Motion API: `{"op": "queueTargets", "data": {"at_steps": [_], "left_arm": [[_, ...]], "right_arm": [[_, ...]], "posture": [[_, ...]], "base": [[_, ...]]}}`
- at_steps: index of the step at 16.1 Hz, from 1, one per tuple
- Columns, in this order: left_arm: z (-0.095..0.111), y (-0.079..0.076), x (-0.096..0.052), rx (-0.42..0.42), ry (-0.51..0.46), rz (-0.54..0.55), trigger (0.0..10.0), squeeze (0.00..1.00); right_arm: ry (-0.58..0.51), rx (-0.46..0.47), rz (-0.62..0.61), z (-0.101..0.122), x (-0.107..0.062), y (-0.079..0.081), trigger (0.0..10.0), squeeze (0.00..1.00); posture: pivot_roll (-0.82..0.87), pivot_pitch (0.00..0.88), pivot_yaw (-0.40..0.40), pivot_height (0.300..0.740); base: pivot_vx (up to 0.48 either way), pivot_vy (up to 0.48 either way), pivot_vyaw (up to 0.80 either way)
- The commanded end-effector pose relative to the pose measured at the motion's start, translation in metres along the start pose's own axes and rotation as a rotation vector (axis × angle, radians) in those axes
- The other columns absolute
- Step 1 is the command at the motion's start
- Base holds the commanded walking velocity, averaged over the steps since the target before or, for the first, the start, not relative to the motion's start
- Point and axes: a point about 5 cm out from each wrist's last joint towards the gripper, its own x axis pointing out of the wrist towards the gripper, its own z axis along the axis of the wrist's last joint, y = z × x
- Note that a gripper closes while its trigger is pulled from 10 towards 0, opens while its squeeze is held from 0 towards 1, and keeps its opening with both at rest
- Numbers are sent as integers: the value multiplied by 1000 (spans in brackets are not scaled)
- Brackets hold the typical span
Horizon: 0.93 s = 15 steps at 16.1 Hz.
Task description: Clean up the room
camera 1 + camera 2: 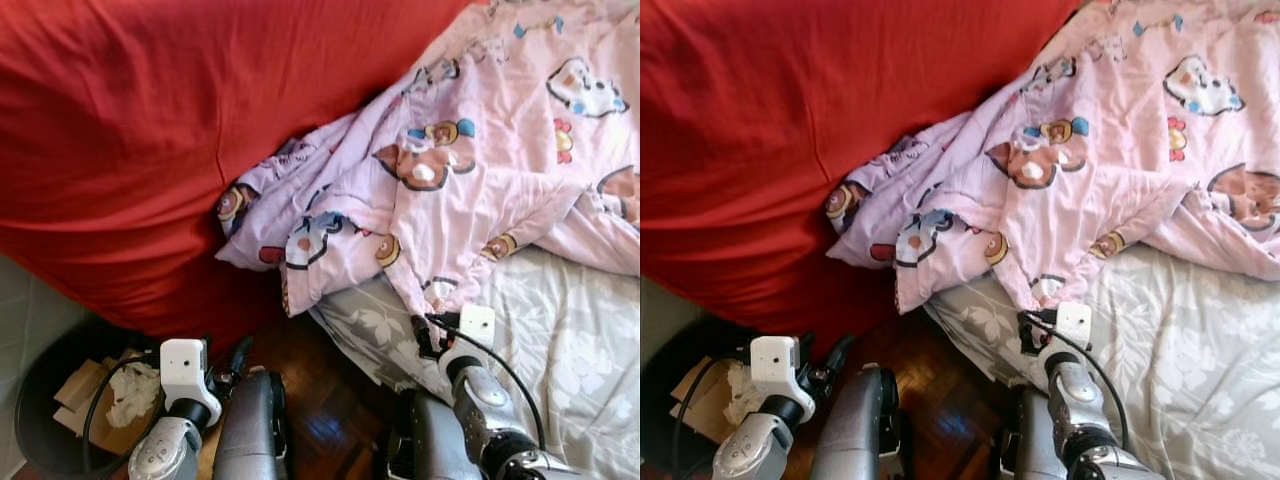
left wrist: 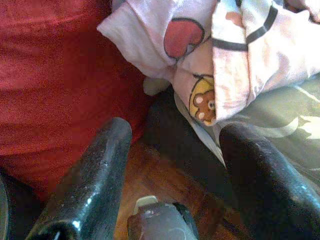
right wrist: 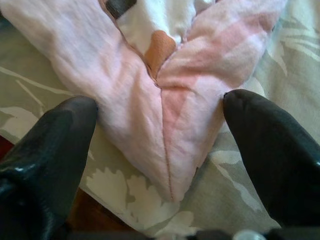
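Because the pink cartoon-print quilt (image 1: 470,170) lies crumpled across the bed, one corner spilling onto the grey leaf-patterned sheet (image 1: 560,340) near its edge, the right gripper (image 3: 160,150) sits with its jaws spread wide on either side of that corner, apparently lined up to pinch it and pull the cover straight (nothing is held yet). The left gripper (image 2: 172,160) hangs low over the wooden floor (image 1: 330,400) beside the red blanket (image 1: 150,130), jaws wide too, seemingly waiting its turn

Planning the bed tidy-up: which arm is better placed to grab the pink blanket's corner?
Right. The right gripper is open around the pink blanket corner on the bedsheet; the left gripper is open over the wooden floor.
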Motion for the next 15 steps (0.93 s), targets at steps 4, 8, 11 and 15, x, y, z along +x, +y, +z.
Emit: {"op": "queueTargets", "data": {"at_steps": [4,8,11,15], "left_arm": [[-5,0,-12,-18,41,11,10000,0],[-7,-2,-16,-19,62,9,10000,0],[-8,-4,-18,-23,68,12,10000,0],[-10,-4,-19,-26,76,17,10000,0]], "right_arm": [[43,27,-22,-12,-4,-4,10000,0],[28,50,10,-11,-4,3,10000,0],[39,44,12,-16,-6,5,0,0],[46,43,21,-20,-7,7,0,0]], "posture": [[268,368,12,614],[263,381,16,614],[265,383,14,614],[258,389,10,614]], "base": [[0,0,0],[0,0,0],[0,0,0],[0,0,0]]}}
